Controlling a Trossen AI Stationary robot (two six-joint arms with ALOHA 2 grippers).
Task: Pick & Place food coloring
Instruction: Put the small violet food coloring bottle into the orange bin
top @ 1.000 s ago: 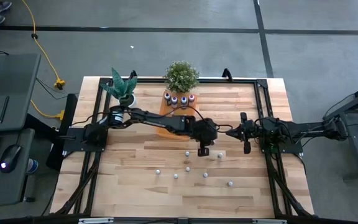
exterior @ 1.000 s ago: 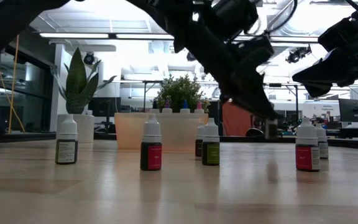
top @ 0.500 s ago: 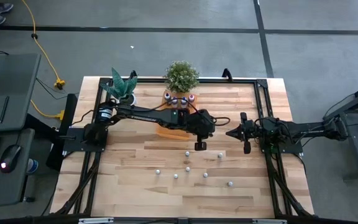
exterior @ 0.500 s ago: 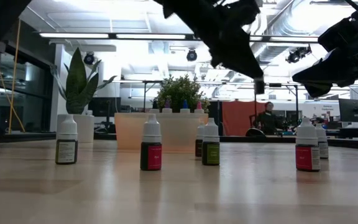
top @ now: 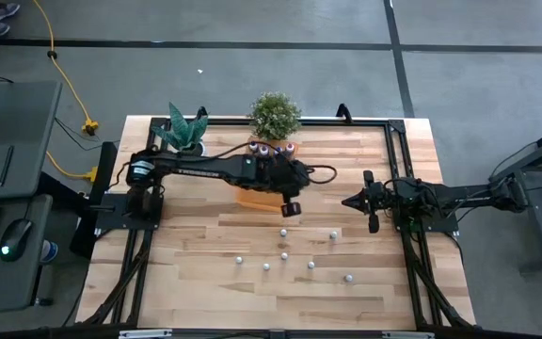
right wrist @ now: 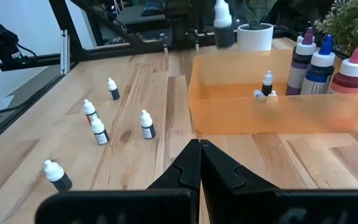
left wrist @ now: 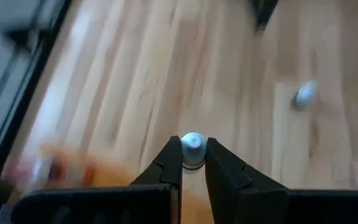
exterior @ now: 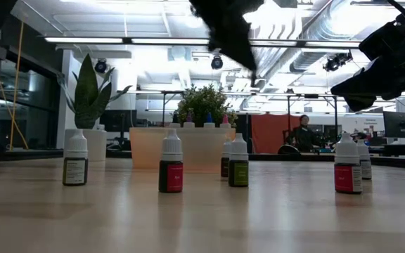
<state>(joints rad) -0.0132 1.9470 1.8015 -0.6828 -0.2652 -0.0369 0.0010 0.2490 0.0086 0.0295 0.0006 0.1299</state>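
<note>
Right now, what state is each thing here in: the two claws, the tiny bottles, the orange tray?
left gripper: shut on one tiny bottle, raised above the table by the tray's near edge.
held bottle: off the table, white cap between the fingers.
right gripper: shut, empty, waiting on the table's right side.
loose bottles: upright, capped, on the table.
orange tray: one small bottle upright inside.

L claw (top: 291,208) clamped; R claw (top: 349,201) closed, idle.

The wooden desk (top: 205,282) carries an orange tray (right wrist: 272,115), two potted plants (top: 274,115), and scattered food coloring bottles (top: 284,254).
</note>
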